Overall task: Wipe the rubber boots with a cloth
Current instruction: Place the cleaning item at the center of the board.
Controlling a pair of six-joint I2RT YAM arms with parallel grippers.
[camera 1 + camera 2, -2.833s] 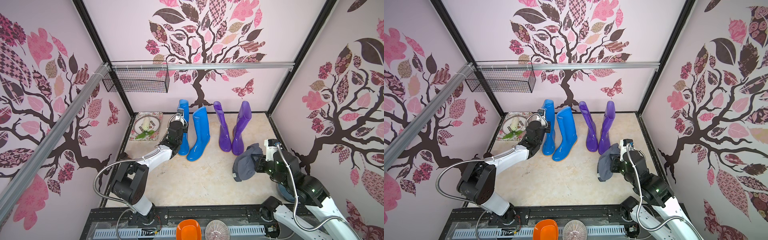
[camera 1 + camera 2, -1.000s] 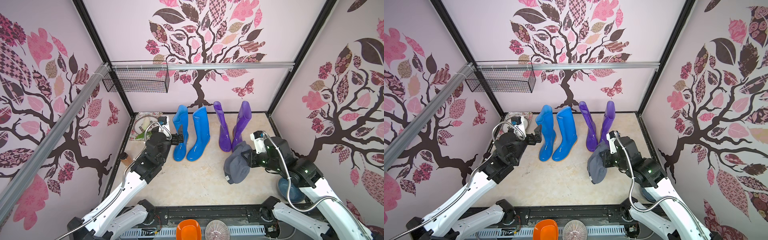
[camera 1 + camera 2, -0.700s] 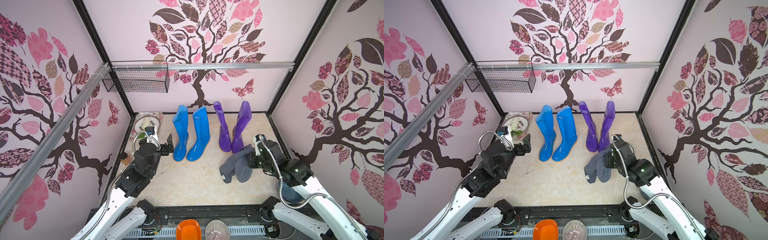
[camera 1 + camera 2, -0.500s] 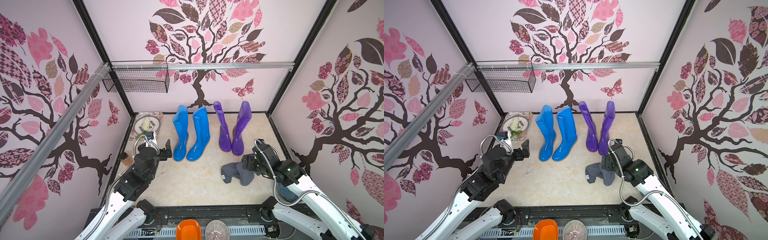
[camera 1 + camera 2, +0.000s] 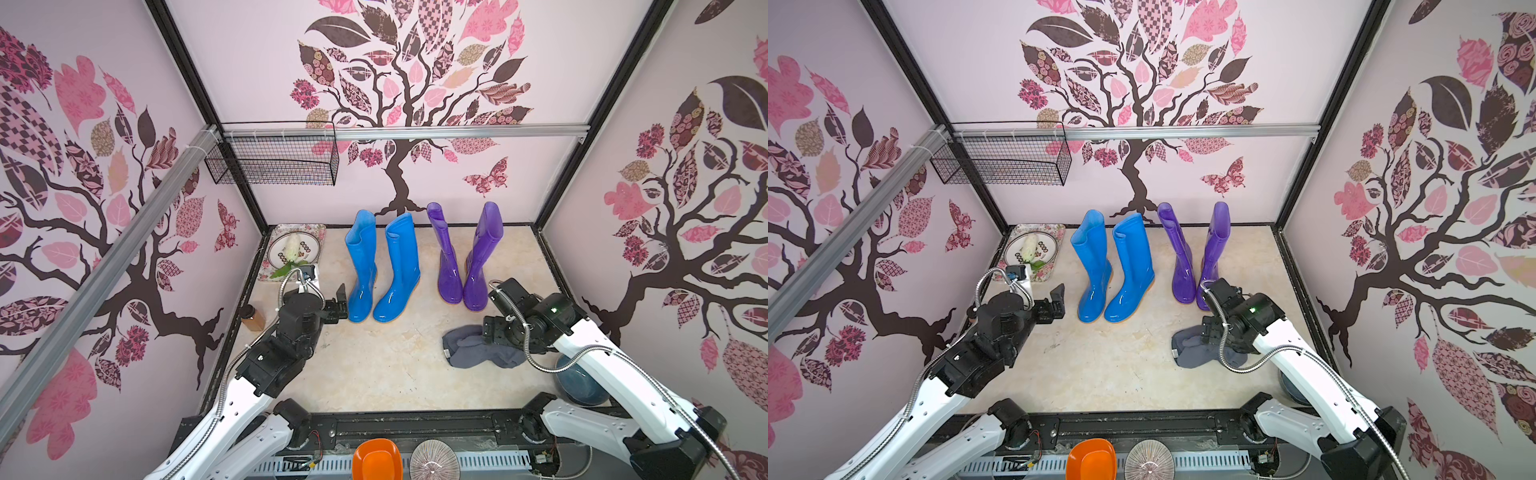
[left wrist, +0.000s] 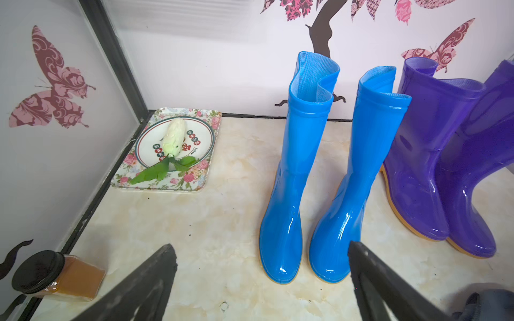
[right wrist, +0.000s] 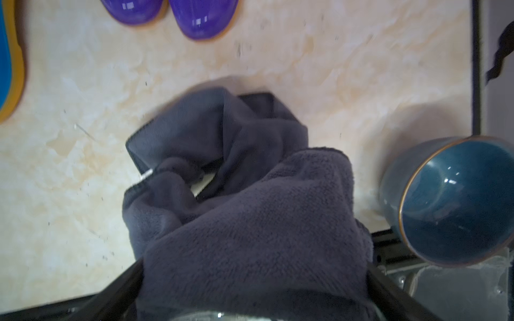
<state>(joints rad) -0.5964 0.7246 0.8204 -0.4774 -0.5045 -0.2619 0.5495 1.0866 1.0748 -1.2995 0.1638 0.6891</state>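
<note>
Currently all four rubber boots stand upright in a row near the far wall, toes toward the near side, orange-yellow soles on the marbled tabletop [image 5: 374,374]. Left blue boot [image 5: 360,257] and right blue boot [image 5: 401,257] sit close together, left of centre. Left purple boot [image 5: 446,257] and right purple boot [image 5: 482,257] are just to their right, shafts leaning apart at the top. The dark grey cloth [image 5: 469,351] lies crumpled on the tabletop, on the near side of the purple pair and apart from it. Right gripper [image 5: 487,334] hangs directly over the cloth's right end. In the right wrist view its fingers [image 7: 122,289] are spread wide, with a heap of cloth between them; nothing is pinched. Left gripper [image 5: 340,303] is high at the left. Its fingers [image 6: 155,278] are spread and bare in the left wrist view. A floral tray [image 5: 320,232] in the far left corner carries a round plate [image 6: 144,144] with a pale vegetable [image 6: 173,136] and its green leaves. An amber jar [image 6: 55,275] with a black lid stands by the left wall. A blue bowl [image 7: 456,200] is in the near right corner, partly behind the right arm in both top views. A wire basket [image 5: 274,162] hangs on the far wall.
</note>
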